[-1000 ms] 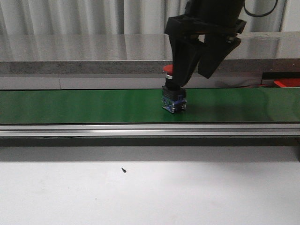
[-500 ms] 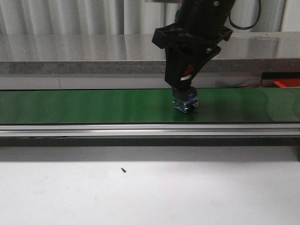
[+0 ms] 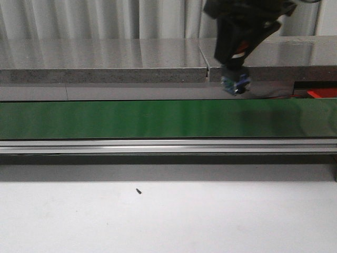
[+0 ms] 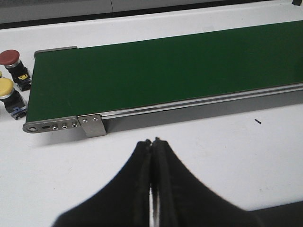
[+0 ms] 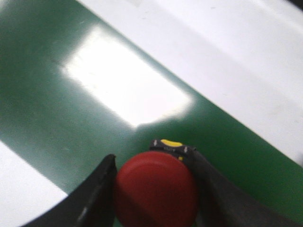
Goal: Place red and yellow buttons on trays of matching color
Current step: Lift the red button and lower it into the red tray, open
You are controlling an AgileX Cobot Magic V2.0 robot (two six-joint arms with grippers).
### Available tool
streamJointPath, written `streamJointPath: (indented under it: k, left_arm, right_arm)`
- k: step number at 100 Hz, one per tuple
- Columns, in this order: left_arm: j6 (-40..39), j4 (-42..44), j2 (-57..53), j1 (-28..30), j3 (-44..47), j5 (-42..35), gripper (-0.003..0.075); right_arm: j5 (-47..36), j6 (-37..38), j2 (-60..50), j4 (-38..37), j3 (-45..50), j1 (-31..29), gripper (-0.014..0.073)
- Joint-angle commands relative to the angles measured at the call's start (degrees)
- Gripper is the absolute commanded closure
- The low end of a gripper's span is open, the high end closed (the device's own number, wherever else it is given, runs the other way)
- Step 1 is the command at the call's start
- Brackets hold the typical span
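One red mushroom-headed push button (image 5: 155, 187) with a black and blue base sits pinched between the black fingers of the right gripper (image 3: 238, 63), its cap filling the gap between them in the right wrist view. A second ago that button stood on the green conveyor belt (image 3: 105, 118) with the fingers spread around it; half a second ago they had closed on it; now it hangs clear of the belt, carried up and toward three o'clock in the front view, its blue base showing just under the fingertips against the grey ledge behind. So the pick looks done, and the step in hand is most likely the carry to the red tray; a red edge (image 3: 322, 93) at three o'clock may be that tray, though too little shows to be sure. Out at the left arm, the left gripper (image 4: 152, 143) hovers over the white table with its fingers pressed together and empty, and at ten o'clock in its view another red button (image 4: 11, 60) and a yellow button (image 4: 6, 90) wait just beside the belt's end.
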Motion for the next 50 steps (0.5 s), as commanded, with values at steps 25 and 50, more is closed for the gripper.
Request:
streamJointPath:
  k: [25, 50]
  left_arm:
    - [-0.10, -0.60, 0.45, -0.45, -1.42, -3.82, 0.0739]
    - [-0.10, -0.60, 0.45, -0.45, -1.42, -3.82, 0.0739]
  right_arm:
    - [-0.72, -0.45, -5.52, 0.07, -1.70, -17.74, 0.0371]
    - [-3.46, -0.39, -5.47, 0.12, -1.67, -29.71, 0.0371]
